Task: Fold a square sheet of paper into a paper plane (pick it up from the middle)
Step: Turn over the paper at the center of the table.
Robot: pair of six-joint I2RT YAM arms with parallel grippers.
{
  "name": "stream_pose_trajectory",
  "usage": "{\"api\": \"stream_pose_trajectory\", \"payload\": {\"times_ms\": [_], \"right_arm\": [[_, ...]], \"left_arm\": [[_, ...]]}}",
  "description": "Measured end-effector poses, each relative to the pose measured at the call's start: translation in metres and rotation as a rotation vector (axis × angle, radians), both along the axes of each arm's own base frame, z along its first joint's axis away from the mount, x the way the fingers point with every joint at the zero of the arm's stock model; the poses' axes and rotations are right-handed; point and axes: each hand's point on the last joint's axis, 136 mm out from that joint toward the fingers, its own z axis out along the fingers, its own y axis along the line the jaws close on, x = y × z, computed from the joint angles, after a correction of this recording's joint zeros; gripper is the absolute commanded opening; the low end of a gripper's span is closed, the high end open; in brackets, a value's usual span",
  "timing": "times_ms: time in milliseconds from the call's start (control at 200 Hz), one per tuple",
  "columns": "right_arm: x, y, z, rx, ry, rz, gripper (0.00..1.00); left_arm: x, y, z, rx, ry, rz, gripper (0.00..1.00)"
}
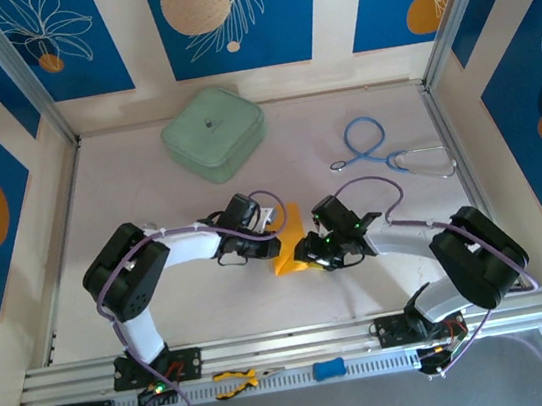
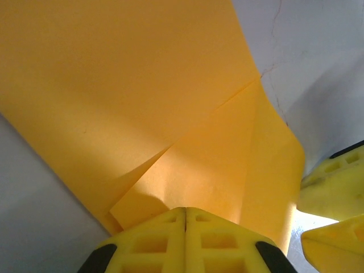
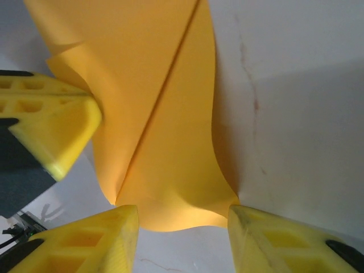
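Orange paper sheet (image 2: 142,114) pinched in closed left hand (image 2: 185,222); its edge sits within half-open right hand (image 3: 182,219).

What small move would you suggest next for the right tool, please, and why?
Probably close the right tool on the sheet of paper: the tool's fingers stand open either side of its edge, while the left tool is shut on it.

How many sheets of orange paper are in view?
1: the square sheet of paper, partly folded, mid-table between the left gripper and right gripper. Another could be hidden under the arms.
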Motion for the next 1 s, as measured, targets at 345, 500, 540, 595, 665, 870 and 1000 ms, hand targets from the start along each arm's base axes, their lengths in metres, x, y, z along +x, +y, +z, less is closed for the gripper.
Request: {"api": "stream_pose_trajectory", "payload": {"times_ms": [345, 500, 540, 595, 665, 870, 1000], "right_arm": [[0.026, 0.010, 0.007, 0.098, -0.052, -0.022, 0.51], [0.035, 0.010, 0.007, 0.128, -0.059, -0.028, 0.51], [0.037, 0.010, 0.008, 0.132, -0.060, -0.031, 0.51], [0.040, 0.008, 0.008, 0.138, -0.063, -0.036, 0.50], [0.044, 0.005, 0.010, 0.143, -0.072, -0.043, 0.50], [0.052, 0.003, 0.011, 0.158, -0.079, -0.042, 0.47], [0.054, 0.003, 0.008, 0.156, -0.077, -0.043, 0.47]], "left_arm": [[0.000, 0.000, 0.000, -0.002, 0.000, 0.002, 0.01], [0.000, 0.000, 0.000, -0.002, 0.000, 0.002, 0.01], [0.000, 0.000, 0.000, -0.002, 0.000, 0.002, 0.01], [0.000, 0.000, 0.000, -0.002, 0.000, 0.002, 0.01], [0.000, 0.000, 0.000, -0.002, 0.000, 0.002, 0.01], [0.000, -0.001, 0.000, -0.004, 0.002, 0.004, 0.01], [0.000, 0.000, 0.000, -0.005, 0.008, 0.011, 0.01]]}}
